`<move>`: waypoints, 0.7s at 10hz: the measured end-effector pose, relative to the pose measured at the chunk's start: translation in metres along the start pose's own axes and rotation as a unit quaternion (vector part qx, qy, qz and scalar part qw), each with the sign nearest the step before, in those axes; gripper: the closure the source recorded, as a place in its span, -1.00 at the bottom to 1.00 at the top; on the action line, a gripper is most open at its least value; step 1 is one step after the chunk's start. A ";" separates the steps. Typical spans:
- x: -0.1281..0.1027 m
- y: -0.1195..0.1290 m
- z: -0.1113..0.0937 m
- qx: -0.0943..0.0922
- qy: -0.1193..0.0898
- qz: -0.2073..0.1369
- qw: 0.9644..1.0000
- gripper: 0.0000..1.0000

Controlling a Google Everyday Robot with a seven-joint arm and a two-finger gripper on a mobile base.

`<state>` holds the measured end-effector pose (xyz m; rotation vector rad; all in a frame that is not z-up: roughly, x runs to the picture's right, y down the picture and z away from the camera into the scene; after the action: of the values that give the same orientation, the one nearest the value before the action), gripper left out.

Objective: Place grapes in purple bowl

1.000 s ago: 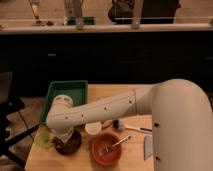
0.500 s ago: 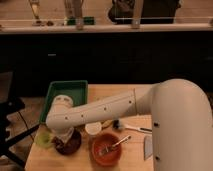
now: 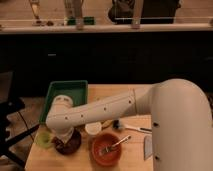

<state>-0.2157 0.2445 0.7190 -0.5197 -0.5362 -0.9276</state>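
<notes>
Nearest you, by the front edge of the tabletop (image 3: 132,160), sits an orange bowl (image 3: 106,150) with a fork (image 3: 115,145) leaning in it, and a flat grey item (image 3: 147,148) lies toward the front right. Just left of the orange bowl is the dark purple bowl (image 3: 69,143), and at the front-left corner a yellow-green cup (image 3: 43,139) sits right beside it. The arm (image 3: 95,112) sweeps in from the right and turns down at its wrist directly above the purple bowl, so your hand (image 3: 66,135) is over or inside that bowl; it is hidden by the wrist and you cannot tell how it stands or whether it carries anything. The grapes are not visible anywhere; they may be under the wrist, in the hand or already in the bowl, and you cannot say which. Behind the bowls, mid-tabletop, are a small white cup (image 3: 93,128), a dark blue object (image 3: 118,124) and a white utensil (image 3: 136,128). At the back-left corner lies a green tray (image 3: 67,90). Expect the grapes to be light, soft-skinned, a little slick and easily bruised, with berries prone to dropping off; if you must take hold again, pinch gently at the stem or across the thick of the bunch, and let go low in the bowl.
</notes>
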 end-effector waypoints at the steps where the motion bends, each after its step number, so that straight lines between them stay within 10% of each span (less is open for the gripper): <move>1: 0.000 0.000 -0.001 0.000 0.003 0.003 1.000 1.00; 7: 0.001 0.002 -0.013 0.000 0.026 0.010 1.000 1.00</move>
<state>-0.2111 0.2368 0.7093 -0.4990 -0.4835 -0.9187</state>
